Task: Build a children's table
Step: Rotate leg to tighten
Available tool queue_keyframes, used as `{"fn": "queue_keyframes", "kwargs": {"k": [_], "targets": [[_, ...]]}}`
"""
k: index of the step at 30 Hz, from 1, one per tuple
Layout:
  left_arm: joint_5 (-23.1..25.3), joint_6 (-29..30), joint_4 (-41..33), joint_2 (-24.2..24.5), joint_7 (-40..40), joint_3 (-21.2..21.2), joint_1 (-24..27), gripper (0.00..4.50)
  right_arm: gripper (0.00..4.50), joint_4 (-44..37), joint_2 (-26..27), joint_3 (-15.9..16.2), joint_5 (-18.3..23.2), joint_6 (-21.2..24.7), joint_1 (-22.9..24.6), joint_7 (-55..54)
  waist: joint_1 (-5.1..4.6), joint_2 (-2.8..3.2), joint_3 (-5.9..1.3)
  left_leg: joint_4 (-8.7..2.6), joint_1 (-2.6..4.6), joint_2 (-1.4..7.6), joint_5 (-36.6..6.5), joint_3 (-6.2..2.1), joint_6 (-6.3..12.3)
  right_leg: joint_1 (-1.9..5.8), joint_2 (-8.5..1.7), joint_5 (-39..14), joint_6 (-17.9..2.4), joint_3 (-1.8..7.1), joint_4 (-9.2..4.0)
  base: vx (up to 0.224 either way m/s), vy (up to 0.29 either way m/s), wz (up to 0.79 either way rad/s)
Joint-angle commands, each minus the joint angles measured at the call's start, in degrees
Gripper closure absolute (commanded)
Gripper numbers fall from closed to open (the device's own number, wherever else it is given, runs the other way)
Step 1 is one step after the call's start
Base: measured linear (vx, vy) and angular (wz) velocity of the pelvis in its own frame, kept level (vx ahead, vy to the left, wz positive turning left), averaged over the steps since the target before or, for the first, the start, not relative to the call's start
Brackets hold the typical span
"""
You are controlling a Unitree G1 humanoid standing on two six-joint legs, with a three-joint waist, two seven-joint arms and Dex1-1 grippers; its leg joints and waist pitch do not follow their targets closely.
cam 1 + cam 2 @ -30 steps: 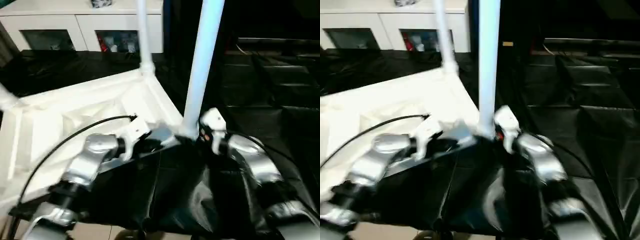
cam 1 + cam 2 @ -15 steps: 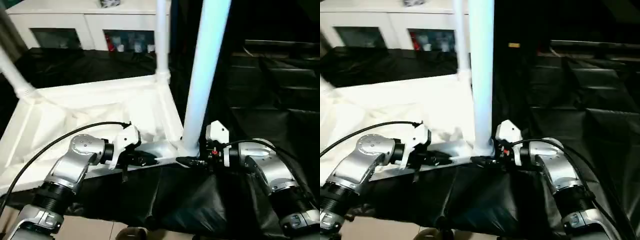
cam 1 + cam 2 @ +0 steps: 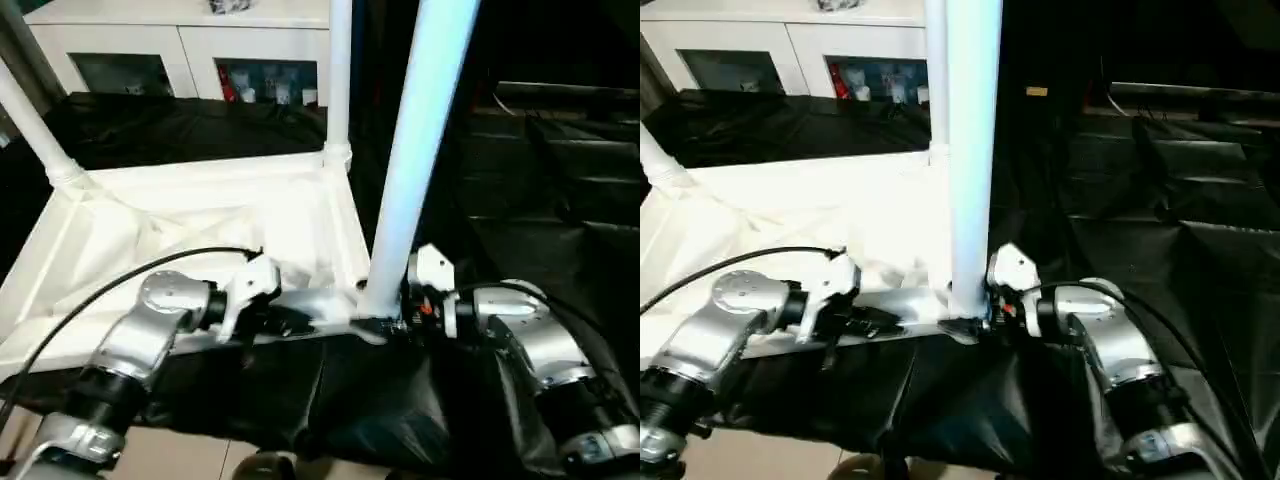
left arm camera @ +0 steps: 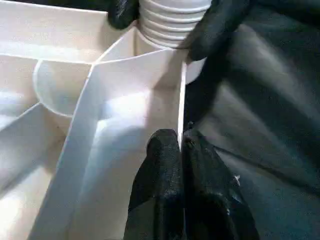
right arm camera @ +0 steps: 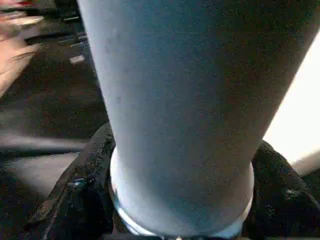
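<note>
The white tabletop (image 3: 200, 215) lies underside up on black cloth, its ribs showing. Three white legs stand in its corner sockets: a near right one (image 3: 420, 130), a far right one (image 3: 340, 70) and a far left one (image 3: 35, 125). My left gripper (image 4: 181, 145) is shut on the thin near rim of the tabletop, close to the near right corner socket. My right gripper (image 3: 385, 325) grips the ribbed base of the near right leg (image 5: 175, 125), one black finger (image 5: 82, 200) pressed to each side of it just above the socket.
A white glass-door cabinet (image 3: 200, 50) stands behind the work surface. Black cloth (image 3: 540, 200) covers the surface and the stepped area to the right. Beige floor (image 3: 180, 455) shows below the near edge. A black cable (image 3: 130, 275) arcs over my left forearm.
The head camera has shifted, so the whole picture moved. My right gripper's fingers have drawn in around the base of the near right leg. The left gripper keeps its pinch on the rim.
</note>
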Motion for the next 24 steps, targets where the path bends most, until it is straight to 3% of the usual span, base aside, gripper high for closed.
{"fn": "queue_keyframes", "kwargs": {"k": [1,2,4,6,8,12,14,17,24], "targets": [[1.52,-0.66,1.60,-5.47,11.47,1.46,-4.76,4.50,1.72,4.30,5.58,1.00,-2.39,0.40,-2.07,-10.74,-0.51,-0.46,-4.64,-4.64,1.55,4.08,-13.03,-2.20,0.83,2.43,-4.20,-14.26,-13.95,2.85,-4.30,0.000,0.000,0.00],[2.03,-0.26,2.15,-6.40,13.31,1.53,-5.26,4.50,1.72,5.48,6.50,0.46,-2.91,0.52,-2.64,-13.48,-1.01,-0.15,-4.41,-4.83,1.65,4.07,-13.70,-2.19,-0.23,1.99,-4.05,-15.55,-13.42,2.87,-4.53,0.000,0.000,0.00],[2.92,0.29,2.79,-8.42,17.01,1.68,-6.11,4.50,1.72,8.01,8.90,-1.33,-3.12,1.01,-4.09,-19.72,-1.47,-0.27,-4.60,-4.91,1.70,4.03,-14.75,-2.41,-1.23,2.33,-4.16,-16.18,-12.74,2.80,-4.59,0.000,0.000,0.00],[3.66,1.52,3.57,-10.93,20.90,1.72,-7.06,4.50,1.73,11.25,11.95,-3.53,-3.06,1.58,-6.15,-27.42,-1.93,-0.21,-4.66,-4.96,1.35,3.97,-13.61,-2.45,-0.94,2.39,-4.05,-13.68,-12.89,2.80,-4.38,0.000,0.000,0.00],[5.28,1.57,4.30,-12.95,24.62,1.15,-7.77,4.50,1.73,14.35,14.55,-5.31,-3.09,1.87,-8.29,-34.62,-2.09,-0.35,-4.95,-4.63,1.46,3.82,-12.56,-2.28,-0.18,2.44,-4.12,-11.52,-13.35,2.83,-4.34,0.000,0.000,0.00],[7.05,0.53,5.59,-15.53,28.02,0.36,-8.49,4.50,1.73,17.41,17.28,-5.32,-5.52,-0.62,-10.42,-39.73,-2.35,-0.27,-5.27,-4.22,0.98,3.71,-8.26,-2.20,2.00,2.82,-4.03,-6.85,-14.01,2.62,-3.87,0.000,0.000,0.00],[8.07,-0.39,6.13,-15.87,28.15,-0.54,-8.49,4.50,1.73,17.66,18.40,-5.65,-4.71,-2.04,-10.46,-36.88,-2.29,-0.28,-5.38,-4.05,0.99,3.68,-7.13,-2.10,3.12,2.80,-3.95,-4.78,-14.51,2.53,-3.66,0.000,0.000,0.00],[8.26,-0.79,5.68,-15.50,27.03,-1.41,-8.07,4.50,1.03,17.30,18.84,-6.26,-3.66,-1.93,-10.29,-35.44,-2.22,-0.20,-5.35,-4.08,1.07,3.83,-7.60,-2.07,4.26,2.84,-3.92,-4.22,-14.96,2.50,-3.60,0.000,0.000,0.00],[6.51,-3.32,3.48,-12.50,20.15,-1.62,-6.27,4.50,0.50,17.78,14.77,-3.97,-6.22,-6.57,-9.81,-31.87,-2.31,-0.31,-5.25,-4.15,1.14,3.84,-9.54,-2.04,3.44,2.78,-4.07,-6.95,-14.80,2.57,-3.83,0.000,0.000,0.00]]}}
